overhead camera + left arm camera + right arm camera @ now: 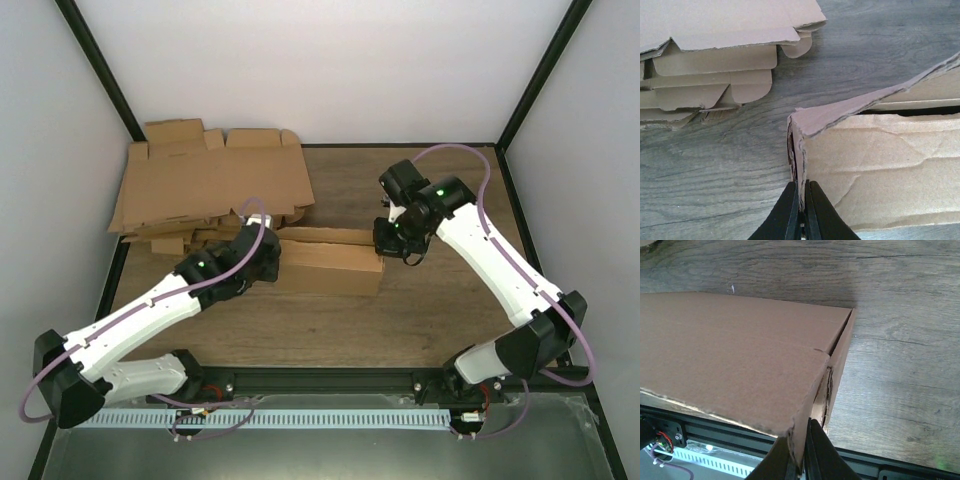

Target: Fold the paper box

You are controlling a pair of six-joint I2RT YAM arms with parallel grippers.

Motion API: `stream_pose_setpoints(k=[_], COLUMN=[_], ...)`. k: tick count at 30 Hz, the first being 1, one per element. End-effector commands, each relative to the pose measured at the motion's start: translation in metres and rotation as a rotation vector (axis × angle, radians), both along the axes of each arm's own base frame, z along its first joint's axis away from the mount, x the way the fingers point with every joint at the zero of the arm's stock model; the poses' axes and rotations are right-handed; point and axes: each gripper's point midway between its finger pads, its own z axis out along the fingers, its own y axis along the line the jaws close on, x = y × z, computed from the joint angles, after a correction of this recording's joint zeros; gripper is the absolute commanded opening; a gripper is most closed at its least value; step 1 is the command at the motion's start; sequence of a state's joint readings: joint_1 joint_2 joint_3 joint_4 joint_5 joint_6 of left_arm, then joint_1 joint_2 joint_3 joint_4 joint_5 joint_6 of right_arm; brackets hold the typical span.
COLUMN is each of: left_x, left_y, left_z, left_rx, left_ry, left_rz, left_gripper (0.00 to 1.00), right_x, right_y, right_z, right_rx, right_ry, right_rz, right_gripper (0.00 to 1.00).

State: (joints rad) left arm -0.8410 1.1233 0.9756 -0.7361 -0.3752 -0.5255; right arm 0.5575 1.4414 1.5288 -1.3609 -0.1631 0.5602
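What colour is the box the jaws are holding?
Plain brown cardboard, unprinted; the paper box shows best in the right wrist view.

We saw a wooden table point(430, 320) carrying the paper box point(330, 268) at its middle and a pile of flat cardboard blanks point(210, 185) in its far left corner.

A wood-grain tabletop point(440, 310) fills the middle of the frame, enclosed by plain white walls point(330, 60) and black corner posts point(100, 70) at the top.

The left fingers point(787, 212) clamped the paper box point(880, 165) end wall; flat blanks point(710, 85) lay stacked nearby on the desk point(715, 175).
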Motion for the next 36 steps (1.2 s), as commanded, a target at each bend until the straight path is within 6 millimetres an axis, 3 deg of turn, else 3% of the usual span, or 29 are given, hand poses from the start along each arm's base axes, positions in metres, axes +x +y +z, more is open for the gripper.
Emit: stream_pose_setpoints(k=[1,5,14,28,36], left_x=[-0.005,-0.005,-0.004,-0.002,-0.002], left_y=[-0.021,-0.021,-0.022,-0.021,-0.021], left_z=[0.002,0.000,-0.009,-0.009,-0.008], left_rx=[-0.051,-0.045,-0.027,-0.010,-0.011], left_ry=[0.025,0.032,0.057,0.053,0.051], left_rz=[-0.053,-0.053,-0.051,-0.045,-0.046], left_gripper=[0.04,0.04,0.04,0.04,0.04], right_x=[-0.002,-0.008,-0.020,-0.009,-0.014], right_y=[0.018,0.004,-0.009,-0.025,-0.038], right_z=[0.012,0.001,-0.019,-0.022,-0.035], right_rx=[0.105,0.048,-0.010,-0.111,-0.161], right_ry=[-0.028,-0.031,-0.007,-0.072,-0.049], right_rz=[0.042,0.021,0.057,0.060,-0.008], right_gripper=[0.02,0.01,0.01,0.01,0.01])
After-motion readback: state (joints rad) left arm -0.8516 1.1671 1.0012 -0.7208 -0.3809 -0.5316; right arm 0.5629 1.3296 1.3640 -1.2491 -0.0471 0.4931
